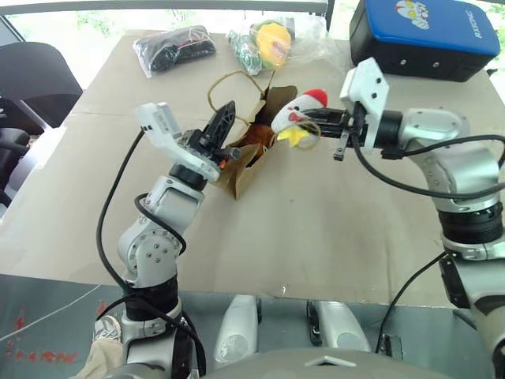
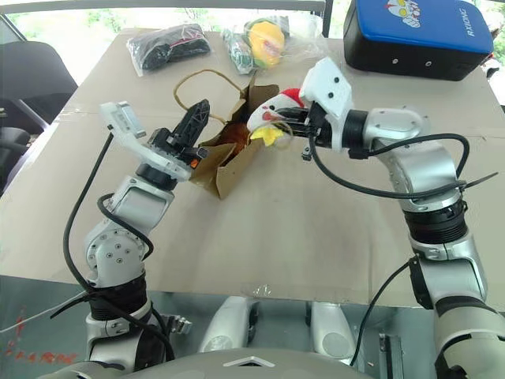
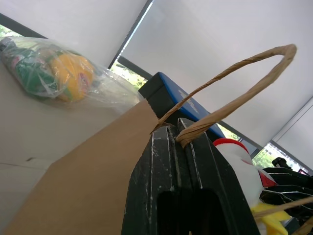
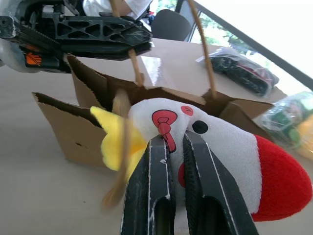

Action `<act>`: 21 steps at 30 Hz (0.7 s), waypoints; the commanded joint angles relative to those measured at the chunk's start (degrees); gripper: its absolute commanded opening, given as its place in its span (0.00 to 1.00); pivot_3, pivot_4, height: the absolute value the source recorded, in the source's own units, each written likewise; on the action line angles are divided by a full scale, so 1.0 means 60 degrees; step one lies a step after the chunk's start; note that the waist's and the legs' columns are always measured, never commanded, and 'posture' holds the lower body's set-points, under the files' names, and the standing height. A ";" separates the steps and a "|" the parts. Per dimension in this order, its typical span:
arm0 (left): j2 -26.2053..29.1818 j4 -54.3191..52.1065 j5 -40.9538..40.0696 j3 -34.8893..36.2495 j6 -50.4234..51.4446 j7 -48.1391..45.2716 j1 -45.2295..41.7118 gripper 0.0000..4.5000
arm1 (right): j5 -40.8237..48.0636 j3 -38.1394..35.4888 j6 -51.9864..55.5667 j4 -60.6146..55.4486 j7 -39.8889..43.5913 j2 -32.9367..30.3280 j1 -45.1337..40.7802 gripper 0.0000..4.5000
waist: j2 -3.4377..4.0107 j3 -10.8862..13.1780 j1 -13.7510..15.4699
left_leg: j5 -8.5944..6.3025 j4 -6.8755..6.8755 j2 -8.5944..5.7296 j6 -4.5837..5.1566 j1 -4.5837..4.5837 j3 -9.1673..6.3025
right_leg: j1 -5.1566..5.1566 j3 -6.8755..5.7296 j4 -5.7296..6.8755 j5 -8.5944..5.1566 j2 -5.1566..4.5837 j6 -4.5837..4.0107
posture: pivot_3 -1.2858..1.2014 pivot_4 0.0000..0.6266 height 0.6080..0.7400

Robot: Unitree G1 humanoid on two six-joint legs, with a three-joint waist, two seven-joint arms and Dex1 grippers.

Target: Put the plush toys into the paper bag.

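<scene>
The brown paper bag (image 1: 241, 178) stands tilted in the middle of the table, mouth open. My left gripper (image 1: 227, 114) is shut on a loop handle of the paper bag, holding it up. My right gripper (image 4: 173, 139) is shut on the white chicken plush (image 1: 296, 114), with red comb and yellow feet, hanging in the air just over the bag's right edge. The orange-brown drumstick plush (image 1: 254, 136) lies inside the bag, partly hidden by its wall.
At the back of the table lie a clear-wrapped yellow-and-green toy (image 1: 268, 41) and a clear bag of black items (image 1: 173, 47). A black case with a blue top (image 1: 426, 35) sits at the back right. A dark chair (image 1: 31, 79) stands off the left edge.
</scene>
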 commanded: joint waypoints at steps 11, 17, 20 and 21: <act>-0.0087 -0.0095 0.0711 -0.0276 -0.0279 -0.0684 0.0081 0.00 | -0.0653 -0.1186 -0.2060 0.2188 -0.0456 -0.0939 -0.1604 0.01 | 0.0000 0.0003 -0.0225 | 0.0000 -0.0009 0.0002 0.0000 0.0007 0.0009 | -0.0003 0.0011 0.0001 0.0000 0.0003 -0.0001 | 0.52 0.24 1.00; -0.0487 0.0080 0.0606 -0.0168 -0.0476 -0.0807 -0.0174 0.00 | -0.0171 -0.0349 -0.1571 0.0808 -0.0211 0.0124 -0.1263 0.01 | 0.0000 0.0003 -0.0229 | 0.0000 -0.0008 0.0006 0.0001 0.0004 0.0001 | -0.0003 0.0004 0.0001 0.0000 0.0005 -0.0001 | 0.52 0.24 1.00; -0.0857 0.0052 -0.0035 0.0292 -0.0690 -0.0711 -0.0481 0.00 | -0.0507 0.0192 -0.1750 0.0823 -0.0222 0.0363 -0.0827 0.01 | -0.0010 -0.0002 -0.0136 | 0.0000 0.0000 0.0003 0.0001 -0.0004 -0.0005 | 0.0000 -0.0006 -0.0002 0.0000 -0.0002 0.0000 | 0.52 0.24 1.00; -0.0946 0.0024 -0.0225 0.0408 -0.0718 -0.0696 -0.0556 0.00 | -0.0511 0.0298 -0.1760 0.0863 -0.0231 0.0471 -0.0697 0.01 | -0.0010 -0.0002 -0.0109 | 0.0000 0.0002 0.0002 0.0001 -0.0004 -0.0005 | 0.0000 -0.0007 -0.0002 0.0000 -0.0004 0.0000 | 0.52 0.24 1.00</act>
